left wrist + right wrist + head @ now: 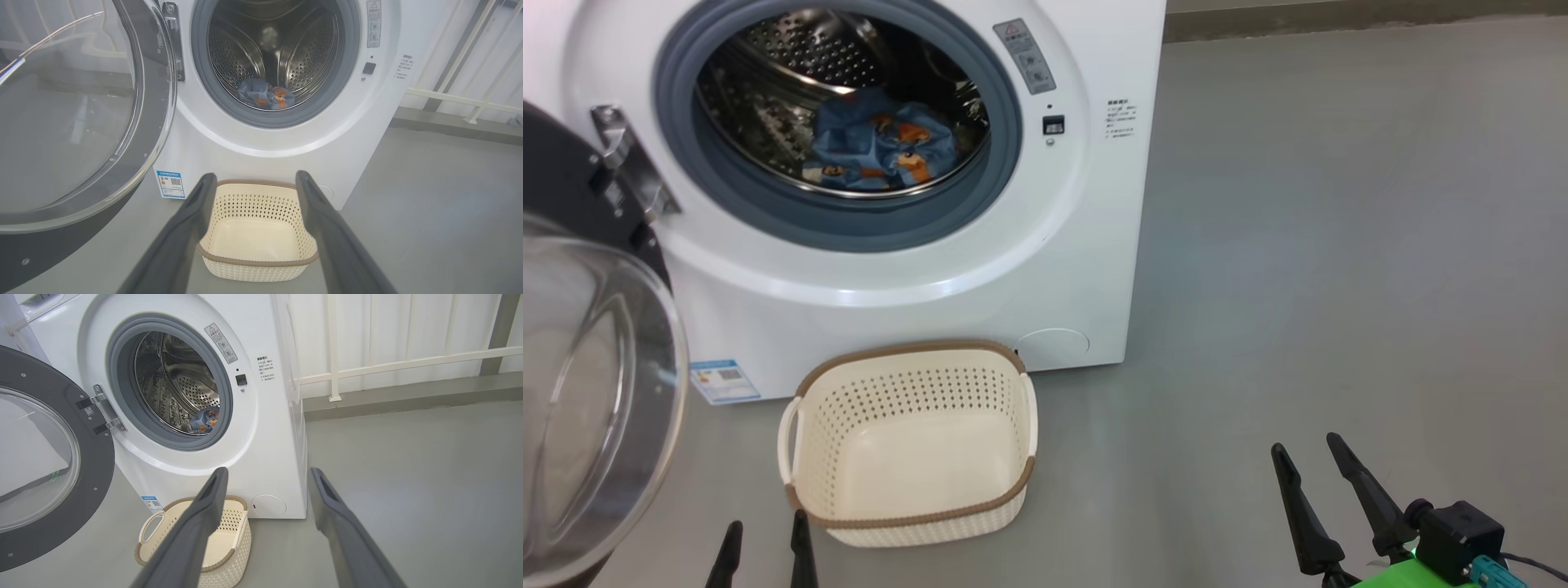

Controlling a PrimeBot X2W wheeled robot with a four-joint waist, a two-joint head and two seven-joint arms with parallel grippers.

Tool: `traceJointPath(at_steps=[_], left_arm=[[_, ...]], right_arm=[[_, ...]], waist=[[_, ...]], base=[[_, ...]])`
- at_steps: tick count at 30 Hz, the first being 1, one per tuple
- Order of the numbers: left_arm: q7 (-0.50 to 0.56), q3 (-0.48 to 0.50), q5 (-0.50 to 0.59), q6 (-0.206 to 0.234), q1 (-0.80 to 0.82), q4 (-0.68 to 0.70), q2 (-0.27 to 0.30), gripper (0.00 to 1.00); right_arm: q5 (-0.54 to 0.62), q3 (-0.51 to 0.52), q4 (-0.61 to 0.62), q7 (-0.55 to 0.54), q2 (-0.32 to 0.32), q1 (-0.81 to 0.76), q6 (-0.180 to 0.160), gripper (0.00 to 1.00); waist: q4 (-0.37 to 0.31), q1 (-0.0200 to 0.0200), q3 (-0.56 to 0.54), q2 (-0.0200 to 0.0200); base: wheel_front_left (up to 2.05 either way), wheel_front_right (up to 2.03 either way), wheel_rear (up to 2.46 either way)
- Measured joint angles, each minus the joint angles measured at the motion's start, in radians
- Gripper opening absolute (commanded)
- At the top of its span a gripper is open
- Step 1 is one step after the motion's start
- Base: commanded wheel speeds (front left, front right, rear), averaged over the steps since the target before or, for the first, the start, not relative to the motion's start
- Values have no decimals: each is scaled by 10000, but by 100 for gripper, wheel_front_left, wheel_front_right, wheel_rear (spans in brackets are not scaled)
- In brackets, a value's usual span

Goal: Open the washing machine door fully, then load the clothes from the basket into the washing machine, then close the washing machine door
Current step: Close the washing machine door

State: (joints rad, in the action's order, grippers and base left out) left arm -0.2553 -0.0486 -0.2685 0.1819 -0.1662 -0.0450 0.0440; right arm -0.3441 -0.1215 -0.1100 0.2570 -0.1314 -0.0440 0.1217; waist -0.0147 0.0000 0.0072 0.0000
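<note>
Head view: note washing machine (915, 286) at upper left of frame, with washing machine door (596, 392) swung wide open at left edge. Clothes (878, 147) lie inside drum (792, 57), top centre-left. Basket (915, 392) stands empty on floor (1298, 245), lower centre, just in front of machine. Your left claw (765, 523) is at bottom edge, just left of basket, released, grasping nothing. Your right claw (1306, 445) is at lower right, well apart from basket, likewise released.

Door (596, 384) wide open, blue clothes (878, 147) inside washing machine (1045, 269); cream basket (915, 384) empty
</note>
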Motion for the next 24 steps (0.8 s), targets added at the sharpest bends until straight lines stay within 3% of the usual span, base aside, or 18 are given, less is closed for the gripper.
traceJointPath(at_steps=[14, 24], left_arm=[[0, -54, 92, 38, -143, 182, 2, 100], [0, -71, 98, 228, -359, 474, 8, 100]], right_arm=[[31, -230, 46, 0, -23, -174, 0, 100], [65, -934, 58, 0, -198, -24, 0, 100]], waist=[[689, 0, -37, 0], [1906, 0, -103, 0]], base=[[-25, 25, 0], [0, 0, 0]])
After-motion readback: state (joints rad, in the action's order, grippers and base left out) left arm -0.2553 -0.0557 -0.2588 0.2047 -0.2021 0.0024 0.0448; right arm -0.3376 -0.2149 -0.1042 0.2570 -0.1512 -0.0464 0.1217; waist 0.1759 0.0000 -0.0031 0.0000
